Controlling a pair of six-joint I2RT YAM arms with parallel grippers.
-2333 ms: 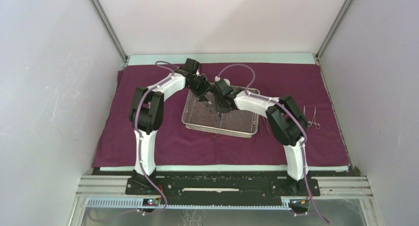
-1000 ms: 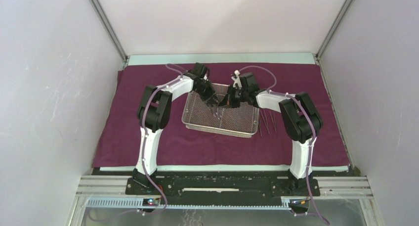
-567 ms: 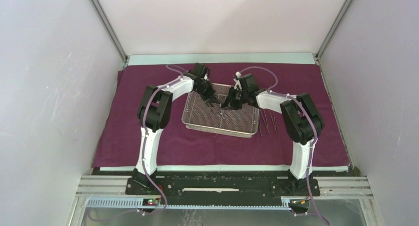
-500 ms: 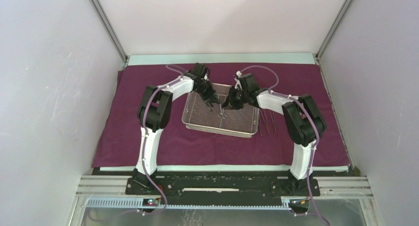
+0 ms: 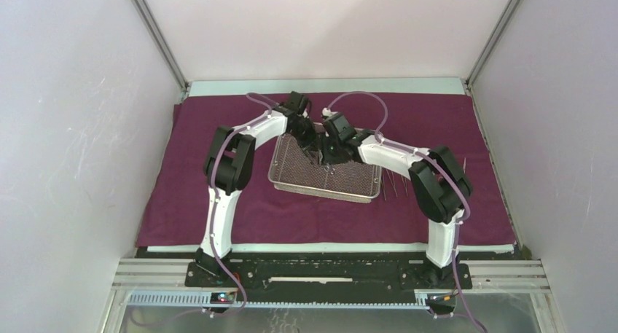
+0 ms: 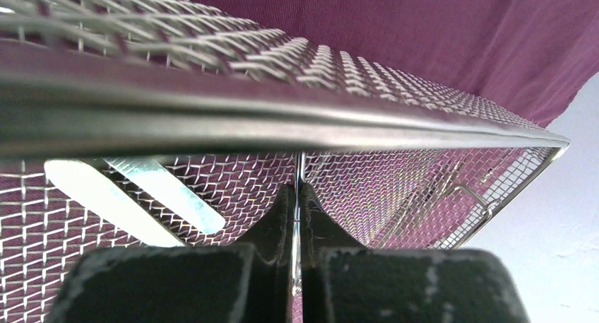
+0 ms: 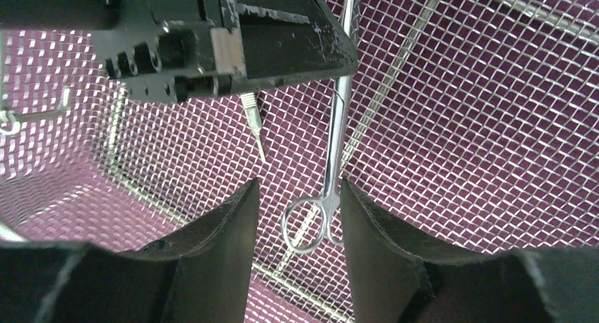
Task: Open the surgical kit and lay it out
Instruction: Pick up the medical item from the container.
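The maroon cloth wrap [image 5: 218, 194] lies spread flat with the silver wire-mesh tray [image 5: 328, 193] on its middle. Both grippers meet over the tray. My left gripper [image 5: 312, 149] [image 6: 297, 190] is shut on a thin steel ring-handled instrument [image 7: 337, 125], scissors or forceps, which hangs from it above the mesh [image 7: 480, 139]. My right gripper [image 5: 329, 157] [image 7: 298, 189] is open, its fingers either side of the instrument's finger rings [image 7: 309, 225] without closing on them. The left wrist view shows the instrument only edge-on, under the tray's rim [image 6: 282, 128].
Thin steel instruments [image 5: 394, 181] lie on the cloth just right of the tray, partly behind the right arm. The enclosure's white walls stand on three sides. A wire handle [image 6: 470, 199] hangs at the tray's end wall.
The left gripper has shut on the instrument. The right gripper has opened off it and its wrist has swung left, closer to the left gripper.
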